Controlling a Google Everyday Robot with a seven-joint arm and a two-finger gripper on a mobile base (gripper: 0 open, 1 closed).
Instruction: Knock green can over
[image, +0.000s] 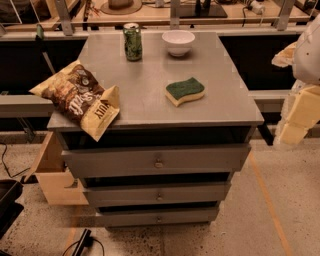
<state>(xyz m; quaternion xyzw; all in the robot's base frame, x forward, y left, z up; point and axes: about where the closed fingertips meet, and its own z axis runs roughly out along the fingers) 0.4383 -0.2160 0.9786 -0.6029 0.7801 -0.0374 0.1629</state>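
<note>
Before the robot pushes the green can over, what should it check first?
1. Green can standing upright near the back of the cabinet top: ok.
2. Gripper close to the can: not ok, it hangs at the right edge of the view, beyond the cabinet's side.
3. White bowl apart from the can, on its right: ok.
4. Sponge away from the can, nearer the front: ok.
5. Chip bag away from the can, overhanging the left edge: ok.
</note>
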